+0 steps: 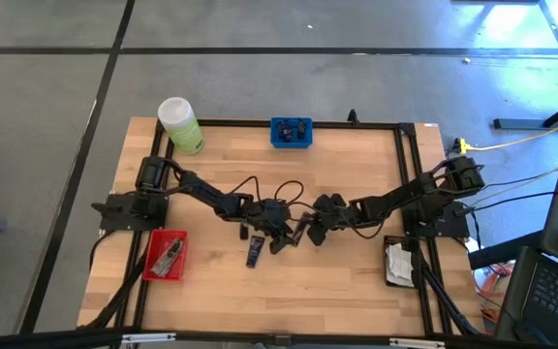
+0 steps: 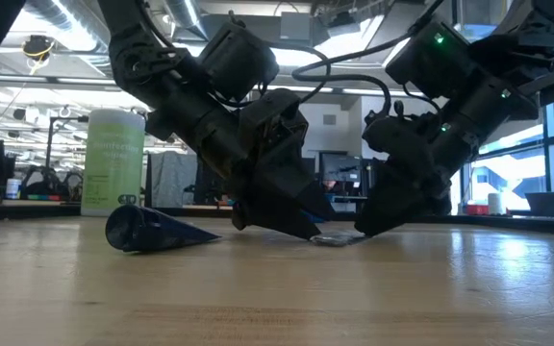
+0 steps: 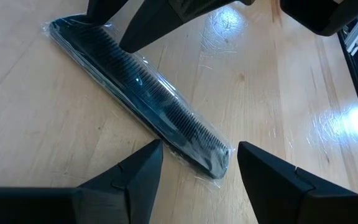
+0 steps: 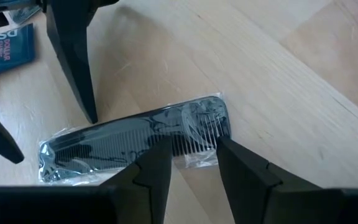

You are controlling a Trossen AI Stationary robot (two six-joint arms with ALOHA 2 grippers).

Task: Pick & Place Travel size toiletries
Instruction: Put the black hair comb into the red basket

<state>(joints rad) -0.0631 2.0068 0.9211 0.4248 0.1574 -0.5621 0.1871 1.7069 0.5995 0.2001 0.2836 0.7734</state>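
Black comb in clear packet [image 3: 143, 99] lies flat on the table [image 1: 356, 281] near centre, long axis on a slant between both grippers, one end toward each. Left gripper [image 3: 194, 165] jaws apart, straddling one end without gripping; right gripper [image 4: 190, 155] jaws partly apart, tips at the comb's teeth edge, contact unclear. In the overhead and low views the arms hide part of it; dark navy tube [image 1: 254, 254] lies just beside.
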